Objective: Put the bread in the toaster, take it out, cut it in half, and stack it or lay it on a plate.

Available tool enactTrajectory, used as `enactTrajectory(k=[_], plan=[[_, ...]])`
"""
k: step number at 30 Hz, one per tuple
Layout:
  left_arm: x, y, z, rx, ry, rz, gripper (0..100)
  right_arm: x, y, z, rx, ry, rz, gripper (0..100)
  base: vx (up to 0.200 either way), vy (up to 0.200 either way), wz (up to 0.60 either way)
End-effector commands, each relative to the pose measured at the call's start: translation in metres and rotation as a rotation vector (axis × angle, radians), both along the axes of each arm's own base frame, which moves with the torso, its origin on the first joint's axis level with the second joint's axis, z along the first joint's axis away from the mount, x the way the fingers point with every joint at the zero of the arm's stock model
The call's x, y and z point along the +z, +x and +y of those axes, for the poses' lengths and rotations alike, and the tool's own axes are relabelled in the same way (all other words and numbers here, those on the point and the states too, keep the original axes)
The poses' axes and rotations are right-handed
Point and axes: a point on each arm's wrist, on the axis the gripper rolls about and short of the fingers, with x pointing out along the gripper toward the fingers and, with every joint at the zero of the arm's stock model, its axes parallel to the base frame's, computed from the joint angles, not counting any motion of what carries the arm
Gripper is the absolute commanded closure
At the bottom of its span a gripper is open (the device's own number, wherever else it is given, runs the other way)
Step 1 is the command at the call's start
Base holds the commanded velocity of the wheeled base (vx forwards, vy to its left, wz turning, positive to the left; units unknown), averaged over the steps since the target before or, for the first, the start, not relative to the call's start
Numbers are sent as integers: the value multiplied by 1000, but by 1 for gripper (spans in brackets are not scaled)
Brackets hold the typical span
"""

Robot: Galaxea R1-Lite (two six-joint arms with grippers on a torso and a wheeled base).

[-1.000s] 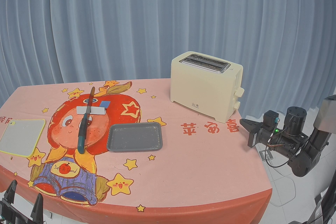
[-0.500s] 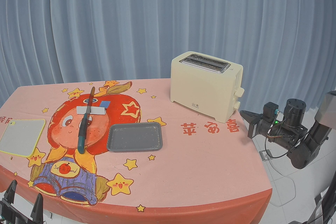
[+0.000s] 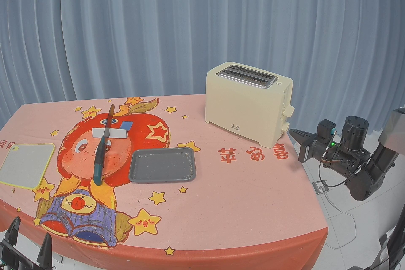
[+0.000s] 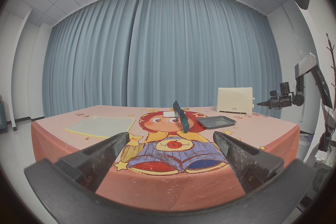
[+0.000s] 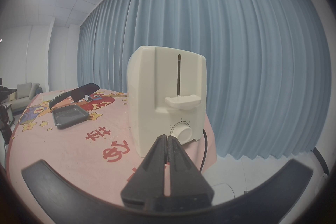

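"Head view first: where does the toaster (image 3: 247, 103) stand?"

"Upright at the far right of the table (image 3: 253, 199), with its lever side turned to the right edge. The slots (image 3: 247, 76) on top are dark, and I can't tell what's inside them."

"And the right gripper (image 3: 296, 135)?"

"It's off the table's right edge, just beside the toaster's lever side, tips pointing at it. In the right wrist view its fingers (image 5: 155, 158) are pressed together with nothing between them. They sit below the lever (image 5: 182, 101), close to the dial (image 5: 182, 133). Whether they touch it, I can't say."

"The other one?"

"The left gripper (image 4: 171, 149) hangs low before the near left corner, fingers spread wide, empty."

"And on the cloth?"

"A knife (image 3: 102, 146) lies across a small white block (image 3: 118, 133), handle toward us. A grey tray (image 3: 163, 165) sits just right of it, and a cutting board (image 3: 25, 165) is at the left edge."
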Motion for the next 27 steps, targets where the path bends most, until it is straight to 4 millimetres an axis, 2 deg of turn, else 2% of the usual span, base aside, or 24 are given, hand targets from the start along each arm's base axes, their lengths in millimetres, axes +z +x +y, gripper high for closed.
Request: enactTrajectory(k=[1,16,27], plan=[[-5,0,0,-1,-1,3,0,2,4,1,0,6,-13,100,0,0,0],[-5,0,0,-1,-1,3,0,-11,25,4,-9,3,-12,100,0,0,0],[-5,0,0,-1,-1,3,0,-13,27,5,-9,3,-10,100,0,0,0]])
